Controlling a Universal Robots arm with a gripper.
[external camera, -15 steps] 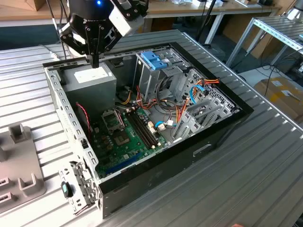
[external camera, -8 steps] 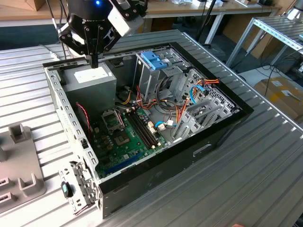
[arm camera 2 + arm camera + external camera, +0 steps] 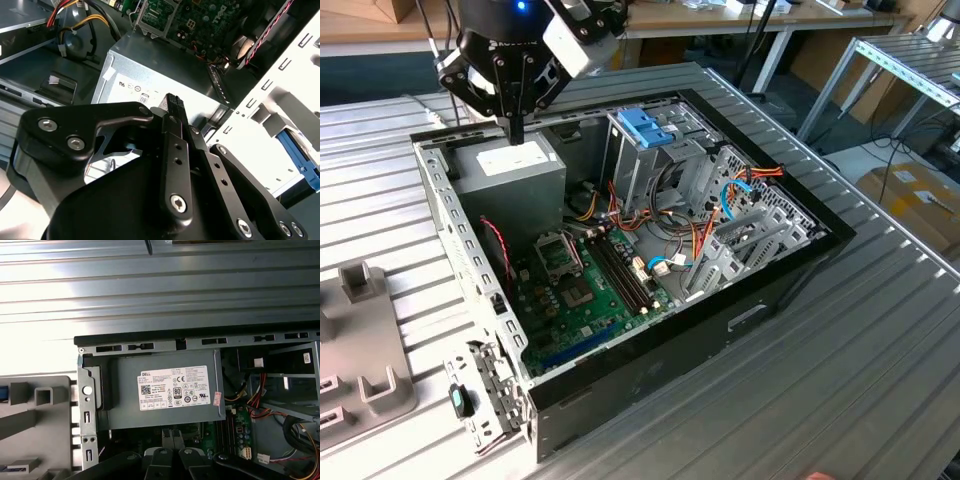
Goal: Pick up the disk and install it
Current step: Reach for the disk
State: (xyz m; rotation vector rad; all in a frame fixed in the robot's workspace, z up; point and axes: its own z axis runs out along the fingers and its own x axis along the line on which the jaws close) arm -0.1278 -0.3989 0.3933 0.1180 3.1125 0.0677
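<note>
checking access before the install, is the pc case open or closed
Open: the computer case has no panel on its upward side, so the motherboard and power supply show from above in the exterior view.

Power supply (image 3: 515, 180) blocks beneath the tool (image 3: 517, 138); drive cage (image 3: 640, 165), cables (image 3: 695, 240) crowd nearby.

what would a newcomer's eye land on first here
An open computer case sits mid-frame in the exterior view, its green motherboard bared. The black gripper hangs over the grey power supply toward the exterior view's left, and a bright blue bracket tops the metal cage beside it.
</note>
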